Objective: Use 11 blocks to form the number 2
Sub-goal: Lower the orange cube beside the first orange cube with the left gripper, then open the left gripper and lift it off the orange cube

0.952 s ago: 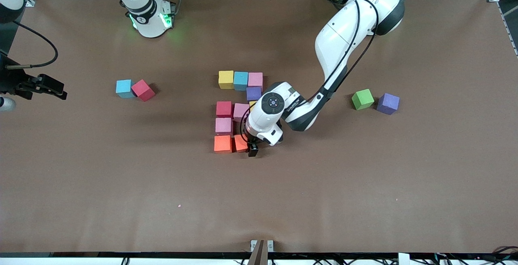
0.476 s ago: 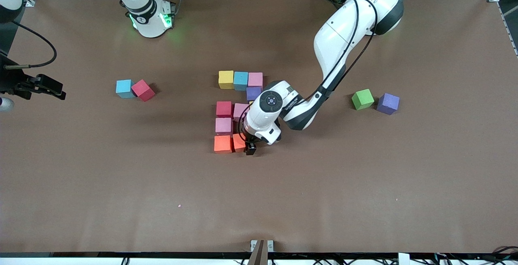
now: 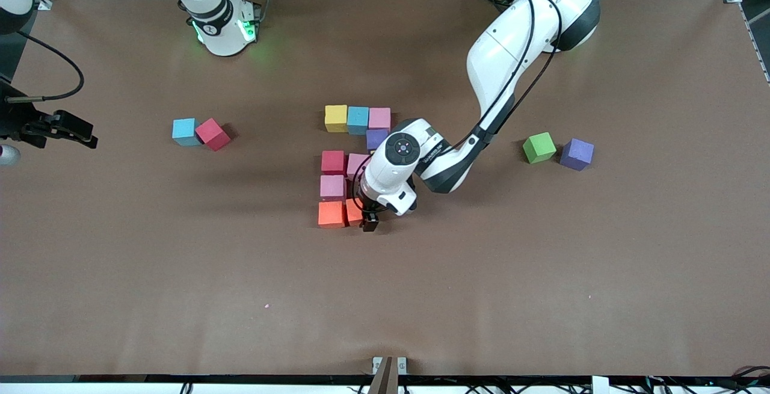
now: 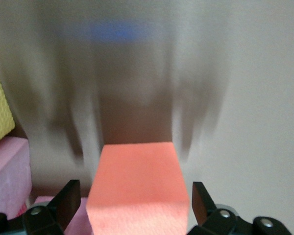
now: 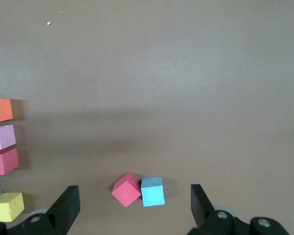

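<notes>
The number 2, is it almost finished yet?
Nearly. Four rows look built, from the yellow block down to the pink block. The left hand, open, straddles the second orange block of the bottom row. One block is left. The right hand waits at the table edge.

front view looks down from high across the brown table (image 3: 180,298), facing both bases. left wrist view sits right down low, an orange foam cube (image 4: 137,188) filling it. right wrist view hangs high, sharing that figure's edge cubes with the front.
</notes>
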Available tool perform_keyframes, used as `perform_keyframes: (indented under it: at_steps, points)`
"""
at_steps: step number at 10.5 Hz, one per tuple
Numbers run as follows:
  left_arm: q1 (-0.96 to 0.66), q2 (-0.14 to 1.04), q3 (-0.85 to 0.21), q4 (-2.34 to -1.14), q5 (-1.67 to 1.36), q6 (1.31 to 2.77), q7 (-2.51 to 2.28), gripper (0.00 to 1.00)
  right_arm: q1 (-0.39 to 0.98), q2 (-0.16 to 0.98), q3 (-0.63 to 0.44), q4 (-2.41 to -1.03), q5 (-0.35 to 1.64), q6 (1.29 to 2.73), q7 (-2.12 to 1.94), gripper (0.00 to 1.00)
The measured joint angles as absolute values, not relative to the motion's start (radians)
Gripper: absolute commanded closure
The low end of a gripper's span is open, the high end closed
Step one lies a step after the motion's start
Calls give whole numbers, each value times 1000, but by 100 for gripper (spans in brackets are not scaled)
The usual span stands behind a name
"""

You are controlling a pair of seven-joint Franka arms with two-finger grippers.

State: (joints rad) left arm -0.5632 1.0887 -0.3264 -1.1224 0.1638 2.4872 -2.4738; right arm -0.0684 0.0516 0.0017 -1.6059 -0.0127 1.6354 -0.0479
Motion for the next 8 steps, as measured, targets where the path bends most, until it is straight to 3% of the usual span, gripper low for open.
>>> perform_keyframes:
  at_steps: [8]
  points:
    - [-552,1062,-289,-1116,164,2487,-2474,0,-69,52,1,-1606,-13,1636,-48,0]
